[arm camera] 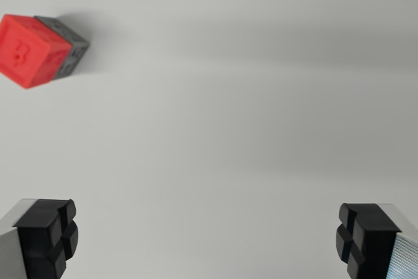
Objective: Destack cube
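In the upper left of the frame, the red cube [31, 50] is covering most of the grey cube [68, 49], leaving only its right side showing. The raised mark on the red top is blurring, perhaps a figure. At the bottom corners, the frame's edge is cutting off the tool's [208, 240] two fingers [46, 236], hiding much of what is above the pads.
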Controlling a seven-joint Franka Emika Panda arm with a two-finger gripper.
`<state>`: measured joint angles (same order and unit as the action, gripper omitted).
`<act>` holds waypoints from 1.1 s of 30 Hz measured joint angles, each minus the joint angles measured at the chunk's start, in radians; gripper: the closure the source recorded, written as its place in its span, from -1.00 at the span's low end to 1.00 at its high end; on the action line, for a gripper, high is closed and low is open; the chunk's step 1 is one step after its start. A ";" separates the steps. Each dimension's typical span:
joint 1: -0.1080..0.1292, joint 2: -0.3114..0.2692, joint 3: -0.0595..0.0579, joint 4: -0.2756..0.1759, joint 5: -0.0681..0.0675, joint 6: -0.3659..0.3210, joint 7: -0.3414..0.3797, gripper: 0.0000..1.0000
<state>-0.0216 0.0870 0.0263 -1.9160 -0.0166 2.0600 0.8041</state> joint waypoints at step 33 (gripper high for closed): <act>0.018 0.021 0.002 -0.006 0.000 0.020 0.061 -1.00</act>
<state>-0.0035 0.1083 0.0284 -1.9216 -0.0166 2.0801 0.8655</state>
